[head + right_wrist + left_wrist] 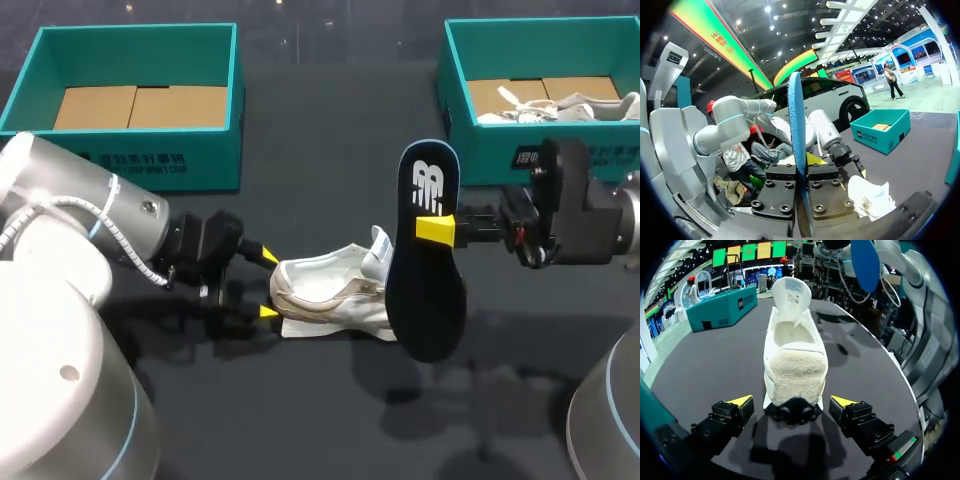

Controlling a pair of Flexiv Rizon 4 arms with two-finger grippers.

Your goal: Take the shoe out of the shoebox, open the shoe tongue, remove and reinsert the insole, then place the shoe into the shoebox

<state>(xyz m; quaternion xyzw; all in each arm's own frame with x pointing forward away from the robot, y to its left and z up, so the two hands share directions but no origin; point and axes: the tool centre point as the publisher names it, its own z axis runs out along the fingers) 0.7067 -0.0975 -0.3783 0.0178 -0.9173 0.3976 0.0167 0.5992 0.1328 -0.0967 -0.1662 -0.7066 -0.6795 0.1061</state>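
The right gripper was clamped on the dark blue insole and held it upright in the air, near the toe of the white shoe; the shoe lay on the table with its tongue raised; the left gripper had its fingers apart, one at each side of the heel, not touching it.
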